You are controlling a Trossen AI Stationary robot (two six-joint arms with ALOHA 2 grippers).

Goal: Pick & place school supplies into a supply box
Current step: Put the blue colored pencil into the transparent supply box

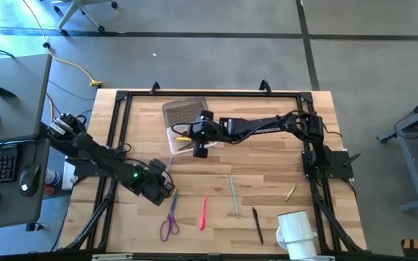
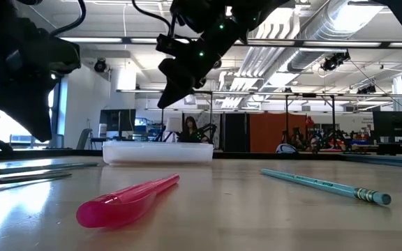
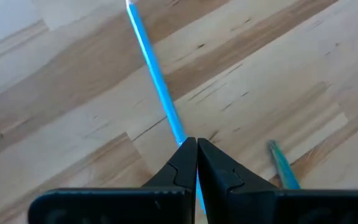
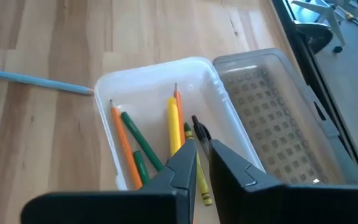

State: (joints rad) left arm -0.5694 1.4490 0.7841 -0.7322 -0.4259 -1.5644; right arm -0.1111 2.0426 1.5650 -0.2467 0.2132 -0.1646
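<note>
The clear supply box (image 1: 182,139) stands at the table's far middle and holds orange (image 4: 124,149), green (image 4: 140,143) and yellow (image 4: 174,127) pencils. My right gripper (image 4: 202,146) hangs above the box (image 2: 158,152), nearly shut on nothing, over a black pen (image 4: 197,127). My left gripper (image 1: 167,190) is low at the table's near left, shut on nothing above a blue pencil (image 3: 154,74). Purple scissors (image 1: 169,225), a pink pen (image 1: 203,212), a green pencil (image 1: 233,196) and another black pen (image 1: 257,223) lie on the table's near part. My left gripper holds nothing; its two fingertips hang over the blue pencil (image 3: 178,134). Most of the pencil's length shows to one side. It lies on the wood. My right gripper holds nothing; the black pen lies below its fingertips. One end shows past the fingers, inside the box. The pen lies in the box.
A grey textured lid (image 1: 183,111) lies against the box's far side. A white mug (image 1: 296,232) stands at the near right corner, and a short yellow piece (image 1: 290,191) lies near the right rail. A black frame (image 1: 209,93) runs round the table top.
</note>
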